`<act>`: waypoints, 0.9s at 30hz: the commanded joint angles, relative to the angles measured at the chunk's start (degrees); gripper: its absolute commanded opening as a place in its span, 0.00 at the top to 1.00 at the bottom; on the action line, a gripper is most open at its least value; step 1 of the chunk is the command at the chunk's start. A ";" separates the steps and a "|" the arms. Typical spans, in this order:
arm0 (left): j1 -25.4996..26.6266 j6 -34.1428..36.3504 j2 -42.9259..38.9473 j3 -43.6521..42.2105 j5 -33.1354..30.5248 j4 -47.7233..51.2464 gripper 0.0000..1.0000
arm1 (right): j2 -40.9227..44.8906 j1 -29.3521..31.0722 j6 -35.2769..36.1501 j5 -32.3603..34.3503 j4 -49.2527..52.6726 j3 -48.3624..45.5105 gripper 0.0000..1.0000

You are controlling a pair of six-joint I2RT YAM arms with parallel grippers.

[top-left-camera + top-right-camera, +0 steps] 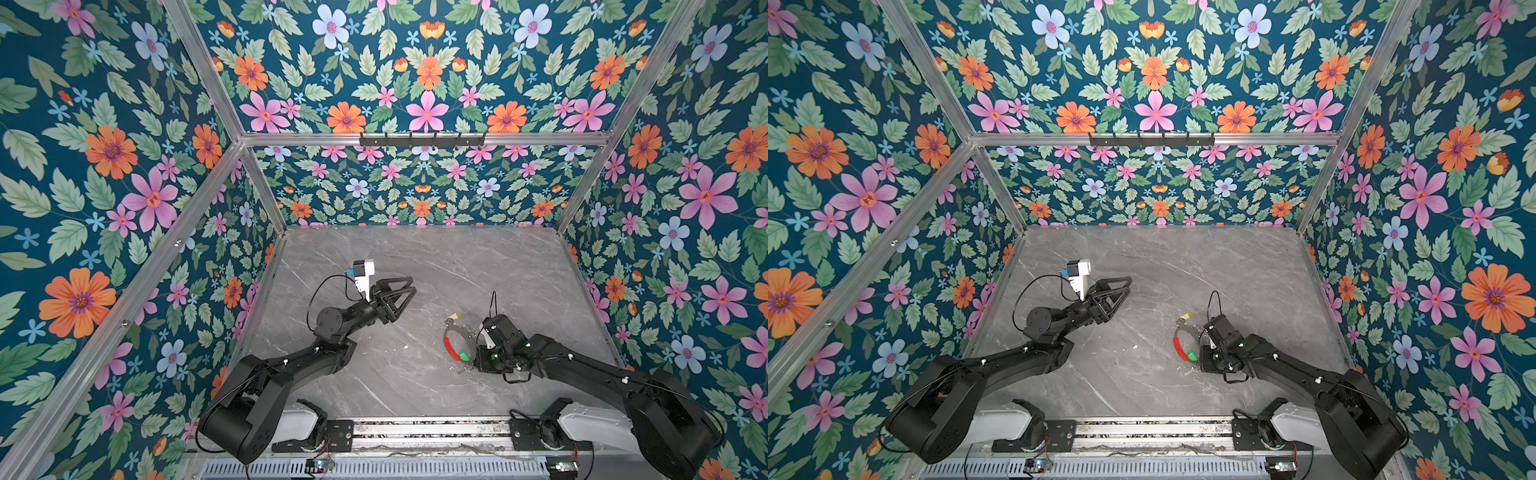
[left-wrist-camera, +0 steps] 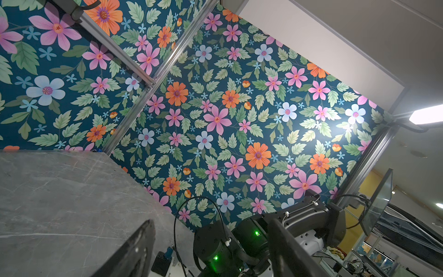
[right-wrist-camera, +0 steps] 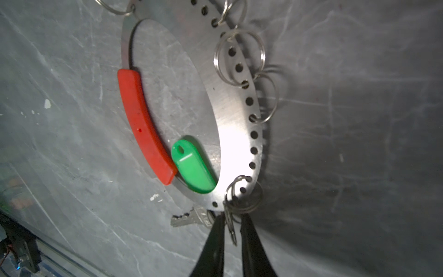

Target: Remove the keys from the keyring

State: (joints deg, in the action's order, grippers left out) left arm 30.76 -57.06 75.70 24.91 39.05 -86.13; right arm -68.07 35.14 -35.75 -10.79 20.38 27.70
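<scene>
The keyring point(image 3: 230, 108) lies flat on the grey marble table point(image 1: 374, 257). It is a metal loop point(image 1: 459, 332) with a row of holes, a red sleeve point(image 3: 143, 129) and several silver rings. The green key point(image 3: 191, 167) rests inside the loop, next to the red sleeve point(image 1: 449, 347). The yellow key point(image 1: 454, 318) lies at the loop's far end. A silver key blade point(image 3: 184, 219) pokes out under the loop's near edge. My right gripper point(image 3: 231, 230) is nearly closed around a small ring standing edge-on there. My left gripper point(image 1: 411, 285) hangs open and empty, well to the left.
Floral walls on aluminium posts close in the table on three sides. A black hook rail point(image 1: 422, 139) runs along the back wall. Both arm bases sit on the front rail point(image 1: 428, 428). The right arm's wrist point(image 2: 215, 244) sits to the right of the left gripper.
</scene>
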 commanded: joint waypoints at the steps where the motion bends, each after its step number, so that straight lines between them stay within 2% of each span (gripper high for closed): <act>1: -0.06 -0.77 0.20 -0.04 0.93 -3.36 0.24 | 0.39 0.04 0.50 -0.07 -0.52 -0.02 0.82; 11: -0.09 -1.74 1.24 -0.05 0.94 -4.97 0.23 | 1.05 0.03 0.85 -0.03 0.01 -0.02 1.00; 18: -0.10 -1.63 0.95 -0.22 0.68 -5.09 0.22 | 5.27 0.10 3.42 -0.20 0.26 0.17 1.00; 27: -0.11 -0.52 0.26 -0.38 0.24 -4.93 0.21 | 12.75 0.06 13.65 -0.43 -2.27 3.96 1.00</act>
State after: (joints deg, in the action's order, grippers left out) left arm 30.74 -58.46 76.27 24.67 39.20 -88.77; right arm -56.27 35.14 -26.70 -11.60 20.47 30.74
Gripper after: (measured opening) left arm 0.785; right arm 0.053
